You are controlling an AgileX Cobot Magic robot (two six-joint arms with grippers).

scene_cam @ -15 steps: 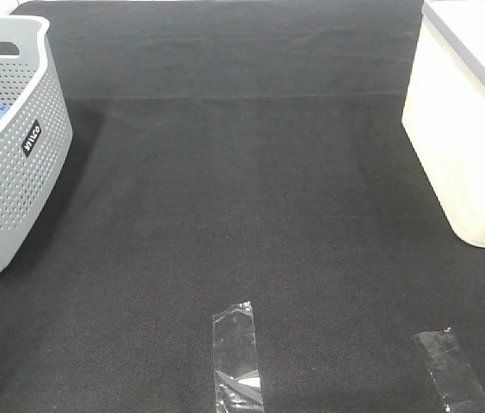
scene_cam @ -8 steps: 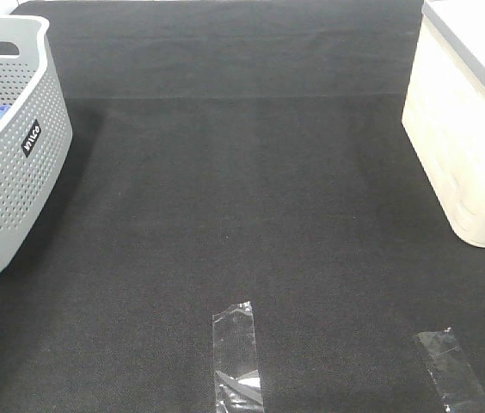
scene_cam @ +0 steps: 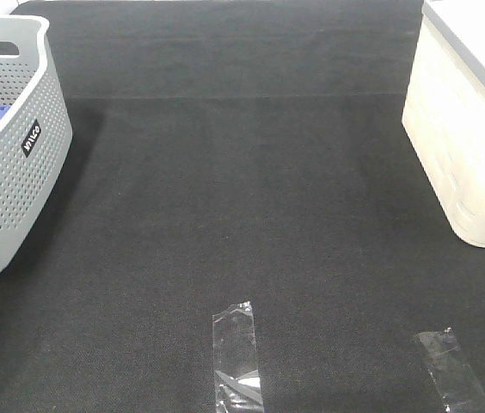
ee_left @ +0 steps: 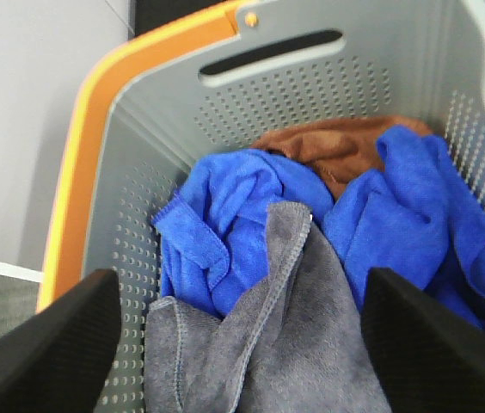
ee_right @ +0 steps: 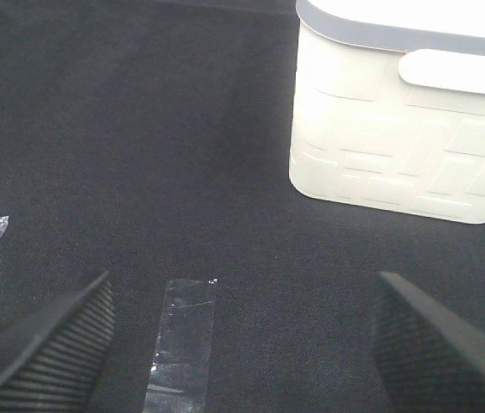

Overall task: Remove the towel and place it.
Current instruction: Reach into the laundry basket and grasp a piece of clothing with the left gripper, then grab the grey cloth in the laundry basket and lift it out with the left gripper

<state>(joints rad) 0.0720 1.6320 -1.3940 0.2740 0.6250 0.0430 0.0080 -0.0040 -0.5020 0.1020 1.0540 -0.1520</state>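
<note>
Sitting far left on the black mat (scene_cam: 242, 198), the grey perforated basket (scene_cam: 19, 172) has an orange rim in the left wrist view. It holds three cloths. The towel (ee_left: 285, 344), grey-lavender with a stitched hem, lies crumpled in the basket and overlaps the blue cloth (ee_left: 397, 224). A brown cloth (ee_left: 337, 146) sits behind both, against the handle wall. The left gripper (ee_left: 241, 297) hangs over the towel with its fingers (ee_left: 53, 344) spread wide, pinching nothing. Three clear tape strips (scene_cam: 236, 353) lie on the mat left-front, mid-front and right-front. The right gripper (ee_right: 242, 301) is above bare mat, fingers (ee_right: 440, 344) also spread wide and empty. The white bin (scene_cam: 466, 129) stands far right with a grey-edged lid on, so its contents are hidden.
</note>
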